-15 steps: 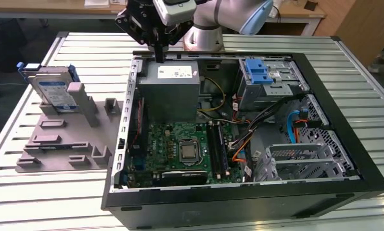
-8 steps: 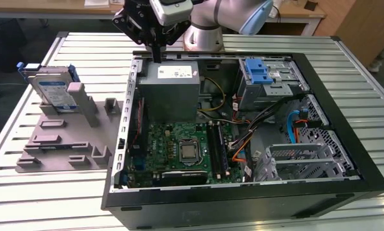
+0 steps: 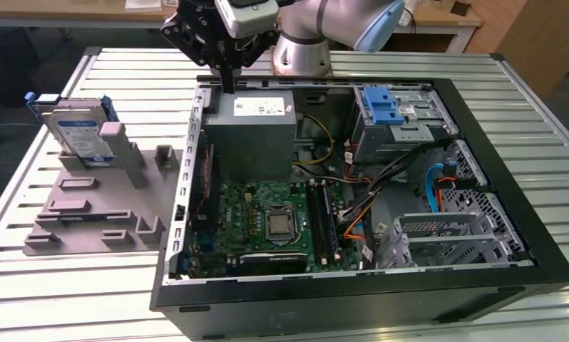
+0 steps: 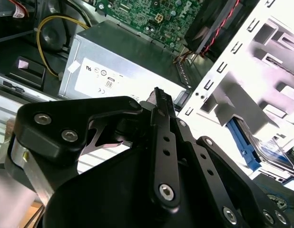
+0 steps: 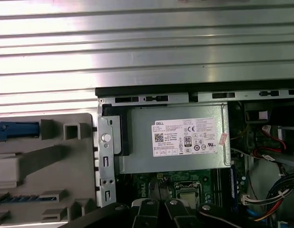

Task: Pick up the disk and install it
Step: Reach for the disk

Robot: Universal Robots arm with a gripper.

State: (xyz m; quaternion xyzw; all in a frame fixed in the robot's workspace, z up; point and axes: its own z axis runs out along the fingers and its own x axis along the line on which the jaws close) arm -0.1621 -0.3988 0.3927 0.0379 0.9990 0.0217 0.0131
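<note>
The disk point(image 3: 80, 135), silver with a white-and-blue label and a blue frame, stands on edge in a grey holder point(image 3: 94, 206) at the exterior view's left, outside the computer case. In the second wrist view the disk's blue edge point(image 4: 243, 143) shows beside the bright holder. My gripper point(image 3: 229, 87) hangs over the case's back left corner, just above the grey power supply box point(image 3: 251, 135). Its fingers are shut together with nothing between them, and it is well apart from the disk. In the second wrist view the gripper point(image 4: 159, 95) points toward that box point(image 4: 118, 66).
The open black computer case point(image 3: 513, 235) lies on a slatted metal table point(image 3: 541, 121). Inside are the motherboard point(image 3: 265, 221), loose cables point(image 3: 398, 178) and a drive cage with a blue bracket point(image 3: 384, 107) at the back right. The grey holder has several empty slots.
</note>
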